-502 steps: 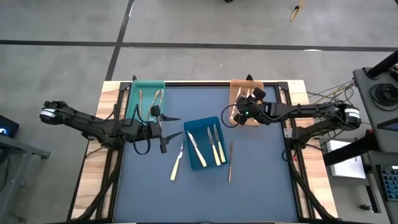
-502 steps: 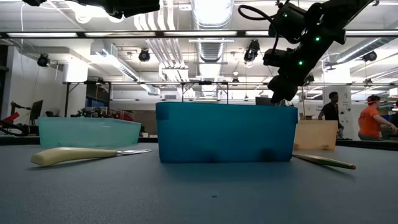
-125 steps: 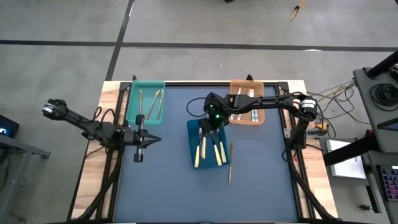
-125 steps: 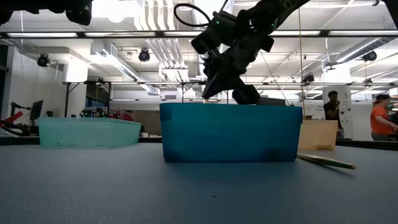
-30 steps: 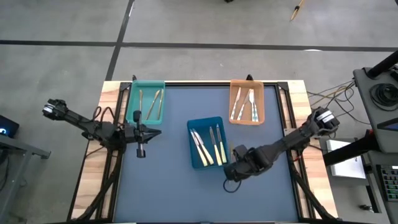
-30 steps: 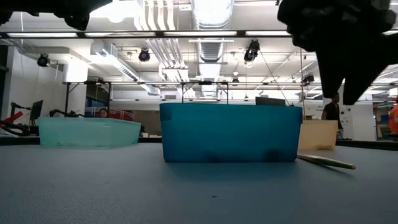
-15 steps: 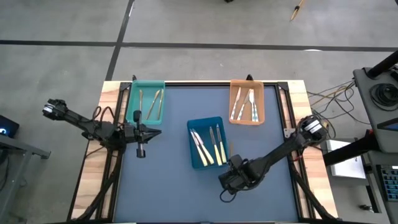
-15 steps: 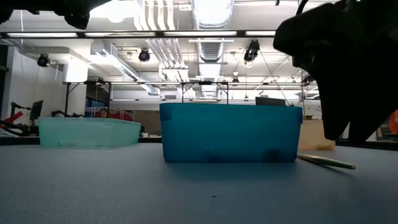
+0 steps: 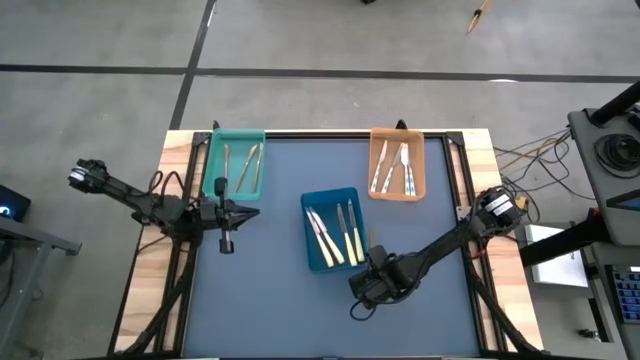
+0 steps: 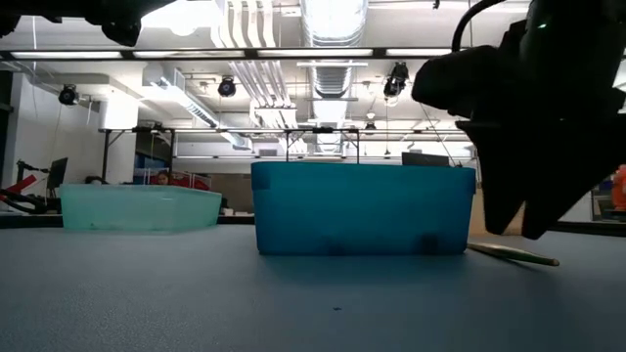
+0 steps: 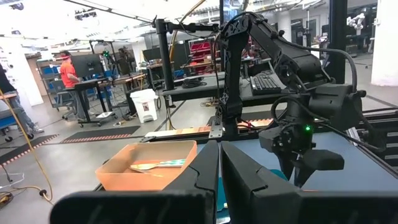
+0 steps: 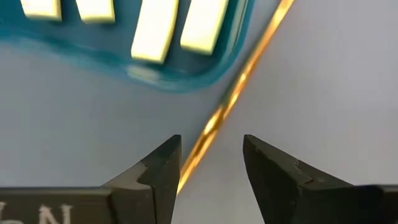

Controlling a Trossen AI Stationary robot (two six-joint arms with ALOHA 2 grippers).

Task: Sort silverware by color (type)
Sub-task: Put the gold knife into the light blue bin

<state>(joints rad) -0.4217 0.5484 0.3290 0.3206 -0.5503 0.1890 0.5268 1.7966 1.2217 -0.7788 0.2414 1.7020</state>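
Observation:
One gold-handled utensil point(image 12: 231, 98) lies flat on the dark mat just right of the blue tray point(image 9: 312, 240); it also shows in the low view point(image 10: 514, 254). My right gripper point(image 12: 208, 148) hangs open over its handle, pointing steeply down, one finger on each side and the tips a little above the mat point(image 10: 518, 227). The blue tray holds several cream-handled utensils point(image 9: 335, 225). My left gripper point(image 9: 252, 210) waits shut beside the teal tray, holding nothing.
The teal tray point(image 9: 212, 165) at the far left holds gold-handled utensils. The orange tray point(image 9: 377, 150) at the far right holds silvery ones. The blue tray's near wall point(image 12: 155, 78) stands close beside my right gripper. Bare mat stretches along the near side.
My right gripper has sunk toward the gold-handled utensil and moved a long way toward the table's near side, tipping more steeply downward. Its fingers have stayed open. The utensil has not moved.

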